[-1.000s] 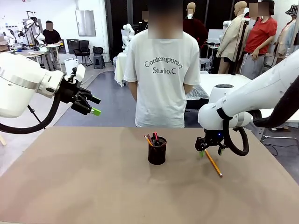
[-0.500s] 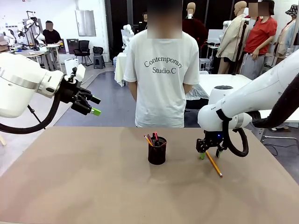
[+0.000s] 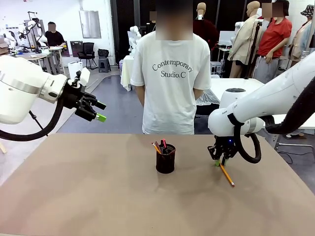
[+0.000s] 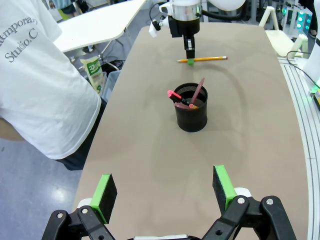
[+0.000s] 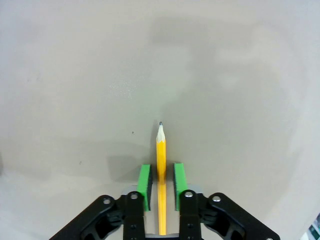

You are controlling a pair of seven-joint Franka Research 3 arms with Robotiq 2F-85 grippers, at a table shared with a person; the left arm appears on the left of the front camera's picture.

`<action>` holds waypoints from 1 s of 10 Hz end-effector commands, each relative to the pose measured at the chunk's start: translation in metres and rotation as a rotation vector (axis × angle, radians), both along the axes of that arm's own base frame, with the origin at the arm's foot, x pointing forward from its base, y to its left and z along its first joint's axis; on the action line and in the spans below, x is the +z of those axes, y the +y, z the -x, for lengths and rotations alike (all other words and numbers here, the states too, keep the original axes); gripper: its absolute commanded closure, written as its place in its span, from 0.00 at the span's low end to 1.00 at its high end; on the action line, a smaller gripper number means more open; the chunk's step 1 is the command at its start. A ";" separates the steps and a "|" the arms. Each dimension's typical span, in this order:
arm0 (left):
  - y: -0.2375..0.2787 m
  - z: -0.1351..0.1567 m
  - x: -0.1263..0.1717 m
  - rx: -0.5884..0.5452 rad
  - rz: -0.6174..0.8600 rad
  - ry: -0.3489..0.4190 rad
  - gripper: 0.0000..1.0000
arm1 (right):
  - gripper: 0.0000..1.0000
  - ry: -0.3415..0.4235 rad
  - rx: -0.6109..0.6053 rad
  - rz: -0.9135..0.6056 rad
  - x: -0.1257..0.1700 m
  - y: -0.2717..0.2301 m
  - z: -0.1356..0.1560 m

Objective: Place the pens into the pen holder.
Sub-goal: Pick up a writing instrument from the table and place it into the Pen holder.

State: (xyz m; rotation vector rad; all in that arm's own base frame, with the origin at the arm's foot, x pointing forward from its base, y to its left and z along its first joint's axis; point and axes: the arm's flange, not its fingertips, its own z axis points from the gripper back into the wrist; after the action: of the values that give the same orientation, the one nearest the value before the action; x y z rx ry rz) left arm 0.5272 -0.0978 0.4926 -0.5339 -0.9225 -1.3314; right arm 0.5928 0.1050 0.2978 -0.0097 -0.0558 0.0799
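The right hand (image 5: 160,186) has its green pads on both sides of the yellow pencil (image 5: 161,165), almost clamped, probably to lift it. The pencil lies on the surface (image 3: 98,196), right of the pen holder (image 3: 165,159), which carries other pens. The left hand (image 4: 162,192), pads apart, hovers far from the holder.

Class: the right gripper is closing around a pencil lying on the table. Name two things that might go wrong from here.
1. The right gripper straddles the pencil near its sharpened end, so the long remainder may droop or swing when lifted.
2. The pen holder already holds pens; the pencil might catch on them or tip the holder.
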 end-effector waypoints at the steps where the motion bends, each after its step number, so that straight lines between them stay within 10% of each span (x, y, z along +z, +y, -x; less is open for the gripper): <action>1: 0.000 0.000 0.001 -0.007 0.002 0.002 0.00 | 1.00 0.018 -0.029 0.001 -0.007 0.001 -0.003; 5: 0.000 0.000 0.001 -0.007 0.002 0.002 0.00 | 1.00 0.043 0.042 -0.203 0.026 0.003 -0.001; 10: 0.000 0.000 0.001 -0.007 0.002 0.002 0.00 | 1.00 -0.116 0.394 -0.669 0.130 0.013 0.024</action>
State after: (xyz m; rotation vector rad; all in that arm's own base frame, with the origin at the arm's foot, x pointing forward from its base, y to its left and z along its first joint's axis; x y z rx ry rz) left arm 0.5273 -0.0978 0.4925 -0.5340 -0.9223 -1.3313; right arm 0.5788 0.1339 0.4324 0.5961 -0.2011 0.3482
